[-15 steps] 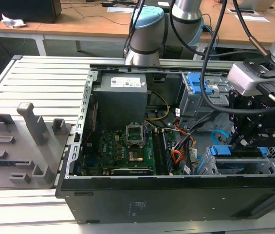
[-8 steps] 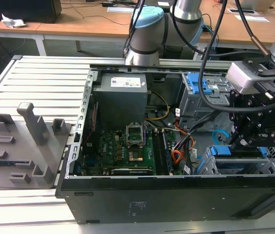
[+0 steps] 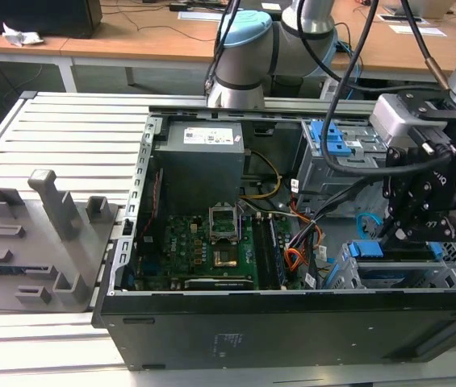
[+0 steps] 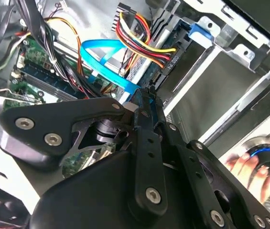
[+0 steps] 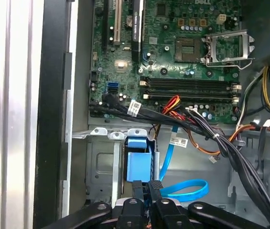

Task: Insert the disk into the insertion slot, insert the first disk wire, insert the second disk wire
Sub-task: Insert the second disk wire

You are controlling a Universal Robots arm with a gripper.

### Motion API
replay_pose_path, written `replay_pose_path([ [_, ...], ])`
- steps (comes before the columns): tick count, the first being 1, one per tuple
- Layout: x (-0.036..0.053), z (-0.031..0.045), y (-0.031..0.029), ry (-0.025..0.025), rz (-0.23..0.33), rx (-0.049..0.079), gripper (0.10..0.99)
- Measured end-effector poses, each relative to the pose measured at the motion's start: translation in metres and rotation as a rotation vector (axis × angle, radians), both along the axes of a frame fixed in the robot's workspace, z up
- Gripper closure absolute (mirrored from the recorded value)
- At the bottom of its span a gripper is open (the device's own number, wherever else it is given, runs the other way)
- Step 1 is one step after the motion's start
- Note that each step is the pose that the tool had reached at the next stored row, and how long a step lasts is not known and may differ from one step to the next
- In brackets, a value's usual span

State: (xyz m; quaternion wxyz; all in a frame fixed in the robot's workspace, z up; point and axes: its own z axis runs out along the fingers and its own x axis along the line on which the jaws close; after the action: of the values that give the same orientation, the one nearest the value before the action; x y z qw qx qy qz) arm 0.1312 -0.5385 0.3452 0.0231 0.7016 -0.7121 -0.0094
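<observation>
The disk sits inside the insertion slot (image 3: pixel 453 258), with its blue caddy (image 3: pixel 364 249) showing at the cage mouth. In the first wrist view the blue caddy (image 5: pixel 138 164) lies just beyond my fingertips. A red, yellow and black wire bundle (image 4: pixel 142 40) runs into the disk's end. The second disk wire (image 4: pixel 101 55), flat and light blue, loops from the motherboard to my gripper (image 4: pixel 142 94). The gripper is shut on the wire's end, right at the disk's back edge. Both the loop (image 5: pixel 187 191) and the gripper (image 5: pixel 146 186) appear in the first wrist view, and the gripper (image 3: pixel 405 230) in the exterior view.
A taller grey cage with a blue latch (image 3: pixel 332 145) stands behind the slot. Black cable bundles (image 5: pixel 211 136) cross between motherboard (image 5: pixel 173 62) and cage. The power supply (image 3: pixel 199 161) sits at the back. A grey fixture plate (image 3: pixel 42 242) lies at the exterior view's left. A hand (image 4: pixel 242 162) shows beyond the case.
</observation>
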Motion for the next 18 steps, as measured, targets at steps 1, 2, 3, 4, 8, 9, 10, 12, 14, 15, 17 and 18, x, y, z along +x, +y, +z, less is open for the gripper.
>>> replay_pose_path([
  [1,0.0,0.0,0.0,0.0,-0.034,0.0,0.922],
  [2,0.0,-0.0001,0.0,0.0,-0.06,0.0,0.922],
  [3,0.0,-0.0001,0.0,0.0,-0.075,0.0,0.922],
  [4,0.0,-0.0001,0.0,-0.0001,-0.089,0.0,0.922],
  [8,0.0,-0.0004,0.0,0.0,-0.164,0.0,0.922],
  [9,0.0,-0.0004,0.0,0.0,-0.18,0.0,0.922],
  [10,0.0001,-0.0005,0.0,0.0,-0.18,0.0,0.922],
  [12,0.0008,-0.0004,0.0002,0.0,-0.18,0.0,0.922],
  [14,0.0017,-0.0005,0.0001,0.0,-0.178,0.0,0.922],
  [15,0.0024,-0.0005,0.0003,0.0001,-0.176,0.0,0.922],
  [17,0.0027,-0.0004,0.0003,0.0,-0.168,0.0,0.922],
  [18,0.0029,-0.0004,0.0003,0.0,-0.156,0.0,0.922],
])
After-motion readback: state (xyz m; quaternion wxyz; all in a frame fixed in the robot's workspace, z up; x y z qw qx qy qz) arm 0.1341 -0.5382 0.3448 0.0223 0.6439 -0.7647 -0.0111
